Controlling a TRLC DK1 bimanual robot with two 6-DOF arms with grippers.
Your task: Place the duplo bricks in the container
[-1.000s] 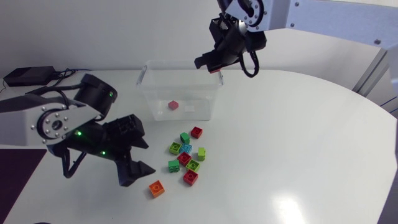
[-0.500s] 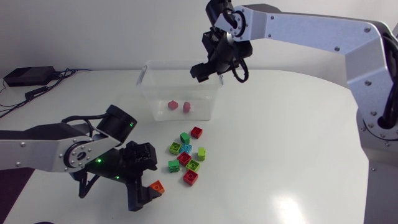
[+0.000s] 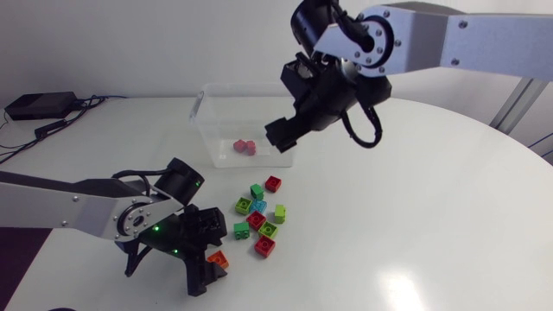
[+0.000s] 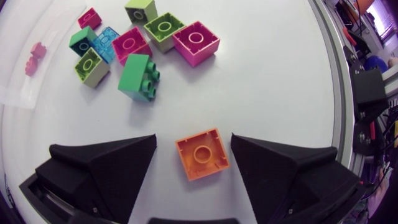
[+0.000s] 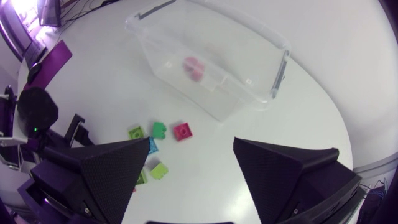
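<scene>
A clear container (image 3: 207,130) stands at the back of the table with two pink bricks (image 3: 244,148) in it. My right gripper (image 3: 287,108) hangs open and empty over its right end. In the right wrist view the container (image 5: 273,74) and the pink bricks (image 5: 194,67) lie ahead of the right gripper (image 5: 191,146). Several loose bricks (image 3: 259,216), green, red, lime and blue, lie in front of the container. My left gripper (image 3: 207,261) is down at the table, open, its fingers either side of an orange brick (image 4: 202,154). The left gripper (image 4: 193,140) has the pile (image 4: 140,43) ahead of it.
A black box (image 3: 39,105) with cables sits at the table's back left. The white tabletop (image 3: 415,207) to the right of the pile holds nothing. The table's near edge runs close behind my left arm.
My right gripper opened, a second pink brick landed in the container, and the arm swung toward the container's near right. My left gripper slid forward to straddle the orange brick, its fingers narrowing.
</scene>
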